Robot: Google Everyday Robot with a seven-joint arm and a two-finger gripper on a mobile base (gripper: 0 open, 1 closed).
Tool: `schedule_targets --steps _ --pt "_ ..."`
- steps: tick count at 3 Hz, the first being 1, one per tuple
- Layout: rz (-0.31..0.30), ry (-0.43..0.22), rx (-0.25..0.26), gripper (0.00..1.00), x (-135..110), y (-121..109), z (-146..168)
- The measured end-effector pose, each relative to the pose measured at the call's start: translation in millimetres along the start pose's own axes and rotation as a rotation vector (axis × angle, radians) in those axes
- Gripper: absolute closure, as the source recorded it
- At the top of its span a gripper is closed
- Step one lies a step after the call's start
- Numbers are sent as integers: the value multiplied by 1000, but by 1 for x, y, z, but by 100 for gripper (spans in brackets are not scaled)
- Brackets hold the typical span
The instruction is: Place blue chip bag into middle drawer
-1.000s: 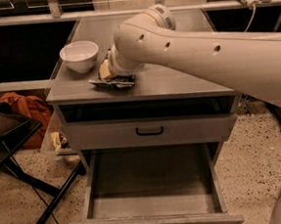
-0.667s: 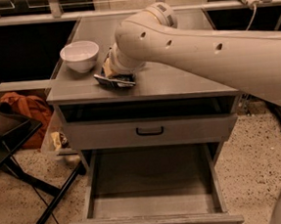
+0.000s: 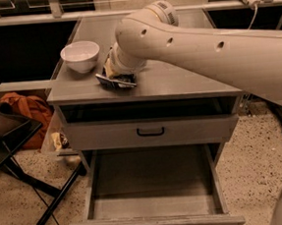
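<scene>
The gripper (image 3: 120,73), its grip impossible to tell, is bearing on the blue chip bag (image 3: 114,82), which is lying lengthwise left-to-right on the cabinet top (image 3: 188,83) beside the white bowl (image 3: 80,55), above the open middle drawer (image 3: 154,202), its left end tipping higher than a second ago.

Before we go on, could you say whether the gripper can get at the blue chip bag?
Probably yes: the gripper is right at the blue chip bag on the cabinet top, and the white bowl stands clear beside it.
</scene>
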State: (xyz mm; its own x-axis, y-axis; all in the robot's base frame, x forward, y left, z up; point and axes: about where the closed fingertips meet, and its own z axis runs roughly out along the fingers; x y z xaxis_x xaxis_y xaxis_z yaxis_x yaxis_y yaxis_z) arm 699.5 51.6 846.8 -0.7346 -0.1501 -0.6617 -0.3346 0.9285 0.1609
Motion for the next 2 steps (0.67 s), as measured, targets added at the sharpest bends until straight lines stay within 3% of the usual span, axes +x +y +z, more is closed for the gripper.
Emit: schedule_targets --steps 1,2 --pt "-26 -26 11 100 21 -23 -43" --pt "-55 -73 -3 100 52 -46 -106"
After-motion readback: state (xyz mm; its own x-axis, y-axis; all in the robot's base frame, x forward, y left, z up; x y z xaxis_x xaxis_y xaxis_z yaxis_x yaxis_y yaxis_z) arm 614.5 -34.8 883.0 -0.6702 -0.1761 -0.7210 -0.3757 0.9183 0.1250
